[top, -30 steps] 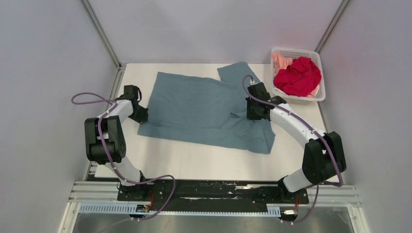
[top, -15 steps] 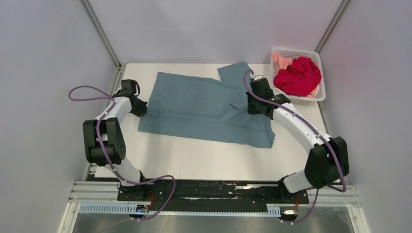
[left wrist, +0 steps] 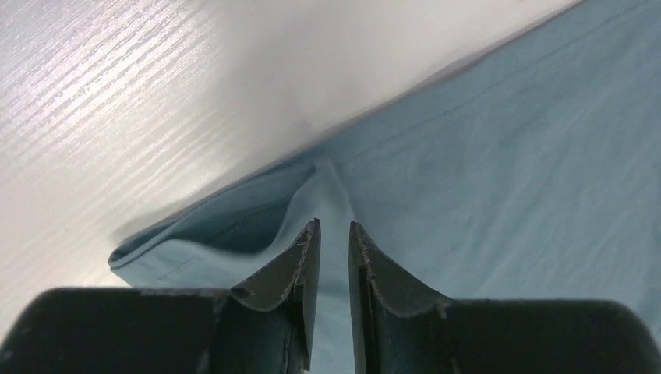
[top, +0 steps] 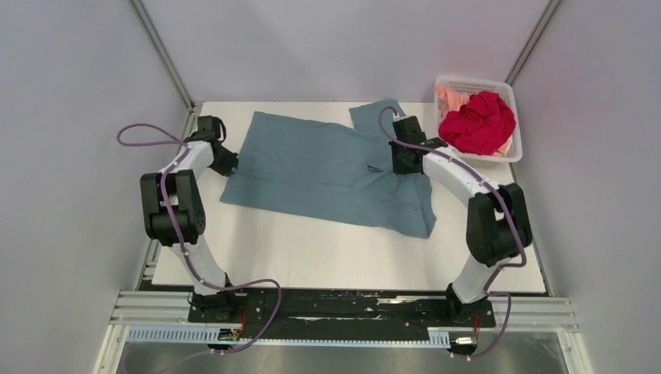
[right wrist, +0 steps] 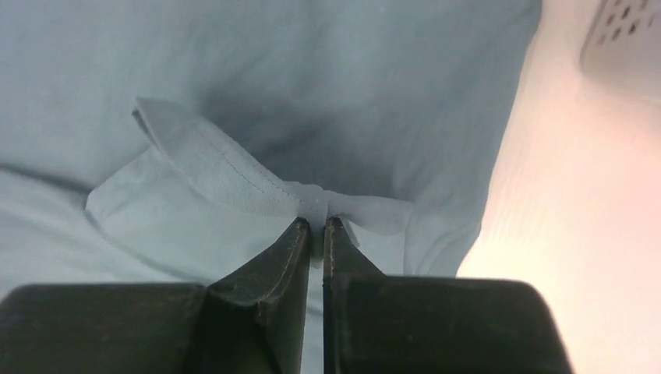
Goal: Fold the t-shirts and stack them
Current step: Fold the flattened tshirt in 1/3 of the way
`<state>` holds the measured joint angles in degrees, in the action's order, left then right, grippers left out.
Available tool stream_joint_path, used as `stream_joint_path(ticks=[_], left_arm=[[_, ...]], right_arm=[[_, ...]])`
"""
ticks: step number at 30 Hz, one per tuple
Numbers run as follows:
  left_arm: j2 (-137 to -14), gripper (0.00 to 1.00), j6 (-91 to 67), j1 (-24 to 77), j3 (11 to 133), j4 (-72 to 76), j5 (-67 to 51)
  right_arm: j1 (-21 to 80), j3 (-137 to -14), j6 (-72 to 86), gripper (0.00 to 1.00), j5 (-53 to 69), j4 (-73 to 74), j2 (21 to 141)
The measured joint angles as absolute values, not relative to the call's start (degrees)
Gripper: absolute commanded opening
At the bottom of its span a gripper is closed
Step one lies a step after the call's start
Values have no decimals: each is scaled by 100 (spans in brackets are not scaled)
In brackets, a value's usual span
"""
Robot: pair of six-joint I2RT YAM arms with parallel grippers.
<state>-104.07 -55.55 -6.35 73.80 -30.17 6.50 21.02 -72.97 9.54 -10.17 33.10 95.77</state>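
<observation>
The teal-blue t-shirt (top: 327, 167) lies spread across the far half of the table. My left gripper (top: 227, 164) is opening at its left hem; in the left wrist view the cloth (left wrist: 483, 156) bunches into a ridge between the fingers (left wrist: 334, 234). My right gripper (top: 397, 164) is shut on a fold near the collar on the right side; the pinched hem (right wrist: 234, 175) shows in the right wrist view at the fingertips (right wrist: 317, 226). The red t-shirt (top: 477, 123) and the peach-pink t-shirt (top: 449, 98) lie crumpled in the basket.
A white mesh basket (top: 507, 152) stands at the table's far right corner, close to my right arm; its corner shows in the right wrist view (right wrist: 623, 35). Grey enclosure walls ring the white table (top: 312, 257).
Both grippers have moved toward the far edge with the teal shirt held, dragging it back. The right gripper went slightly toward the far edge, and the shirt's near edge shifted away from the arms' bases.
</observation>
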Motion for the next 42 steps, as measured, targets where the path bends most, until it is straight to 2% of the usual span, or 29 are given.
stream_joint_path(ticks=[1, 2, 3, 4, 5, 7, 9, 10, 11, 16, 20, 23, 31, 37, 42], left_arm=[[-10492, 43, -5520, -635, 7422, -3035, 655], [-10560, 57, -5476, -635, 7463, -3068, 661], [-10630, 66, -5470, -635, 7518, -3114, 672], [-10691, 89, -5428, -635, 7590, -3175, 681], [-10744, 94, -5408, -635, 7695, -3256, 681], [-10774, 100, -5341, -635, 7913, -3376, 659], [-10731, 100, -5315, -635, 8075, -3387, 635], [-10669, 100, -5297, -635, 8099, -3367, 615], [-10571, 100, -5271, -635, 8084, -3365, 580], [-9950, 100, -5170, -582, 7756, -3295, 342], [-9675, 100, -5050, -445, 7277, -3033, 30], [-9778, 100, -4947, -364, 6897, -2805, -368], [-10388, 100, -4792, -309, 6667, -2486, -854], [-10440, 100, -4727, -318, 6683, -2440, -849], [-10440, 100, -4696, -357, 6698, -2451, -764]], right_arm=[[2056, -7397, 930, 16, -1022, 3286, 9782], [1997, -7533, 913, 30, -1044, 3269, 10036], [1918, -7738, 908, 55, -1103, 3267, 10344], [1852, -7920, 939, 64, -1184, 3245, 10613], [1780, -8167, 1002, 68, -1282, 3269, 10914], [1651, -8814, 1039, 73, -1507, 3374, 11535], [1588, -9233, 1109, 84, -1627, 3420, 11843], [1568, -9330, 1146, 97, -1675, 3422, 11878], [1577, -9345, 1173, 100, -1754, 3430, 11828], [1984, -8635, 1406, 100, -1833, 3387, 10831], [2307, -7303, 1708, 100, -1253, 3138, 9529], [2279, -6735, 1817, 100, -810, 2875, 9231], [2189, -6869, 1922, 100, -204, 2244, 10405], [1981, -8047, 2102, 100, -150, 1874, 11587], [1778, -9006, 2178, 100, -534, 1756, 12123]])
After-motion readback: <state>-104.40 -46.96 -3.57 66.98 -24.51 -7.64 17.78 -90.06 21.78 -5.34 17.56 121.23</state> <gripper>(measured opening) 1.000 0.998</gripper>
